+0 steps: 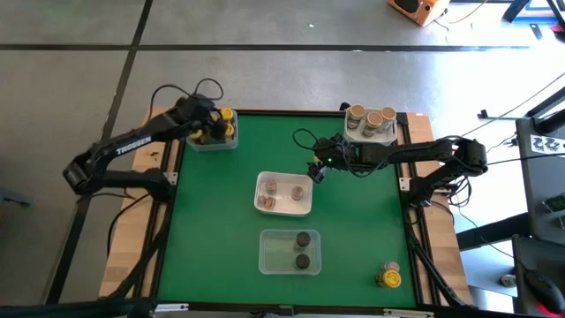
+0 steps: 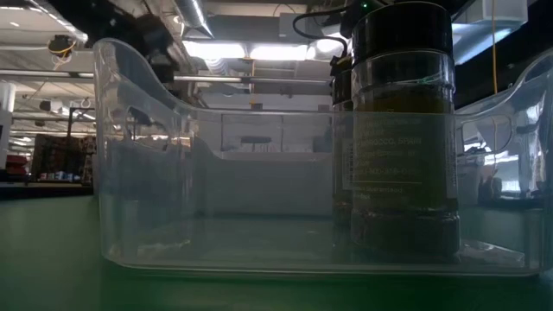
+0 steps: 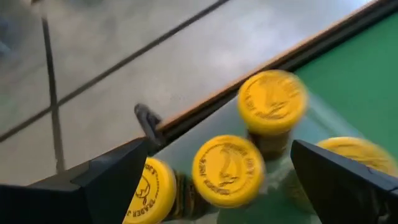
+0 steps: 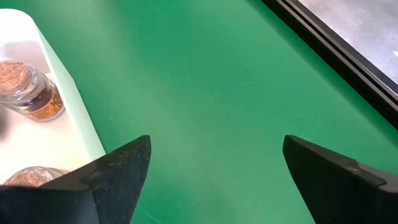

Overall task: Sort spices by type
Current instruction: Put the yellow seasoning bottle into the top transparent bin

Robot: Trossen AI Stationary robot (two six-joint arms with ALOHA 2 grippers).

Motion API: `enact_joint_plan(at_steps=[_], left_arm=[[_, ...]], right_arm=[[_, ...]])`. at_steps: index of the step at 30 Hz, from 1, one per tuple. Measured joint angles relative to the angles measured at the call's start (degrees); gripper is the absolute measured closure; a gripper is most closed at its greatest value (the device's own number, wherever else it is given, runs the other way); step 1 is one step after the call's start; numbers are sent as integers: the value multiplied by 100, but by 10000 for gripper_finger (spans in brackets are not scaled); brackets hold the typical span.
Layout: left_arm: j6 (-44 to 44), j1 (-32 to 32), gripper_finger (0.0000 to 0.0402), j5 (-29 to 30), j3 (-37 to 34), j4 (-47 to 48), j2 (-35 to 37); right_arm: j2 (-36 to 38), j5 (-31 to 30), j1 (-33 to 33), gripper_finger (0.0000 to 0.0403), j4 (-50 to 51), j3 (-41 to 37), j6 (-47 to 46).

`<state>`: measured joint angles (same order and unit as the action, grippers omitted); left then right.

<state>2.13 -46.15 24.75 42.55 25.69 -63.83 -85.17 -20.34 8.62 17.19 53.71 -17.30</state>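
Several yellow-lidded spice jars stand in a clear bin at the table's far left corner. My left gripper hangs open just above them; in the high view it is over that bin. My right gripper is open over bare green table, just right of the white bin, and shows in the high view. Cork-lidded jars stand in the white bin. Tan-lidded jars fill a far-right bin. Two dark-lidded jars stand in a clear bin, which fills the low view.
Two loose jars, one yellow-lidded and one tan-lidded, stand near the table's near right corner. The table's dark raised rim runs well away from my right gripper. Bare green surface lies between the bins.
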Motion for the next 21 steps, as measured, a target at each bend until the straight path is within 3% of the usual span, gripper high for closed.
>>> enact_joint_plan(at_steps=[9,17,21], left_arm=[[-11,1208,9,-443,73,91,1093],[60,2630,9,-996,-163,61,1525],[77,3328,9,-1011,-434,-125,1498]], right_arm=[[0,75,0,40,-58,0,0],[0,357,0,40,-90,2,-224],[0,967,-2,40,56,68,-227]])
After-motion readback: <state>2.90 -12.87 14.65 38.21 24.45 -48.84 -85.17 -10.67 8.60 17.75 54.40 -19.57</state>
